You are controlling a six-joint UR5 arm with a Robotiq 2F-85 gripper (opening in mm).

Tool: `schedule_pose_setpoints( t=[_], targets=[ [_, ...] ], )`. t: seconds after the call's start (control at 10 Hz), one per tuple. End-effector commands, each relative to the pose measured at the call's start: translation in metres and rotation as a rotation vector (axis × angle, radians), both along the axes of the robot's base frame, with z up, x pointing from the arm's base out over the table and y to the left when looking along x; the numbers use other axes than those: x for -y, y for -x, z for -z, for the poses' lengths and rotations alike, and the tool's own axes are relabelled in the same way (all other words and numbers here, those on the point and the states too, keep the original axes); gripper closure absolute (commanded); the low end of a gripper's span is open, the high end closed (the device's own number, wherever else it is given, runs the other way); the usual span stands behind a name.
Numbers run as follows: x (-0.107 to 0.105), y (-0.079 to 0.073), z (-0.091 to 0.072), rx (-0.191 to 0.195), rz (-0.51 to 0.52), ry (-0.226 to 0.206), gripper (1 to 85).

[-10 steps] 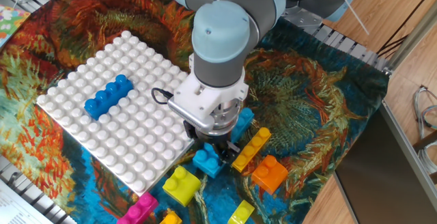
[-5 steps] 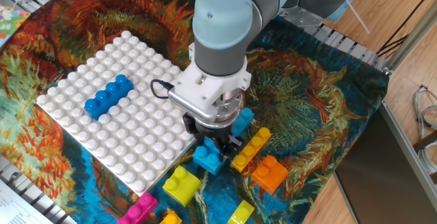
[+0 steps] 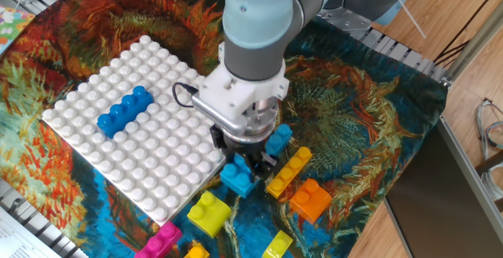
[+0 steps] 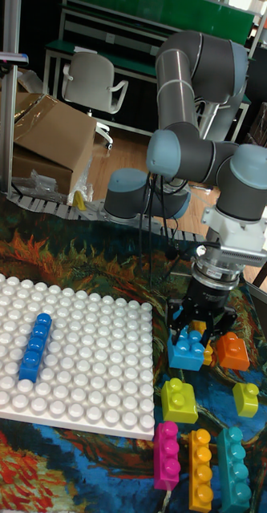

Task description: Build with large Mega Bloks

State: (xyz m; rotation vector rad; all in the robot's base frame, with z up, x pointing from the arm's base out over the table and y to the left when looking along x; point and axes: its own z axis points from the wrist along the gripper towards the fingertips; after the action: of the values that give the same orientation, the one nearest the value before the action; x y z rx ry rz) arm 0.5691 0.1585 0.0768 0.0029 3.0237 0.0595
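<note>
My gripper [image 3: 240, 166] [image 4: 199, 333] points straight down, shut on a light blue Mega Blok [image 3: 236, 178] [image 4: 186, 351] just off the near right corner of the white baseplate [image 3: 169, 171] [image 4: 109, 401]. A dark blue four-stud brick [image 3: 124, 109] [image 4: 34, 346] sits pressed onto the baseplate's left part. On the cloth around the gripper lie a long yellow brick [image 3: 288, 171], an orange brick [image 3: 310, 199] [image 4: 229, 351] and a second light blue brick [image 3: 279, 138], partly hidden by the wrist.
Loose on the cloth near the front edge are a lime-yellow brick [image 3: 208, 211] [image 4: 179, 399], a pink one [image 3: 159, 241] [image 4: 166, 454], a small yellow one [image 3: 277, 245] [image 4: 245, 398], an orange bar [image 4: 200, 469] and a teal bar [image 4: 233, 467]. The table ends at the right.
The gripper and the light blue brick in it have crept slightly up in the picture. The other bricks have not moved.
</note>
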Motion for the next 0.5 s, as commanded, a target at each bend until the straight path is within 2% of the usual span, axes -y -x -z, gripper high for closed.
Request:
schedule_pose_setpoints(
  t=[0.0, 0.1, 0.3, 0.4],
  targets=[
    [0.027, 0.020, -0.028, -0.048, -0.009, -0.010, 84.3],
    [0.044, 0.025, -0.034, -0.053, -0.040, -0.013, 84.3],
    [0.044, 0.018, -0.035, -0.025, -0.009, -0.025, 84.3],
    [0.043, 0.013, -0.036, -0.007, 0.053, -0.040, 84.3]
  ],
)
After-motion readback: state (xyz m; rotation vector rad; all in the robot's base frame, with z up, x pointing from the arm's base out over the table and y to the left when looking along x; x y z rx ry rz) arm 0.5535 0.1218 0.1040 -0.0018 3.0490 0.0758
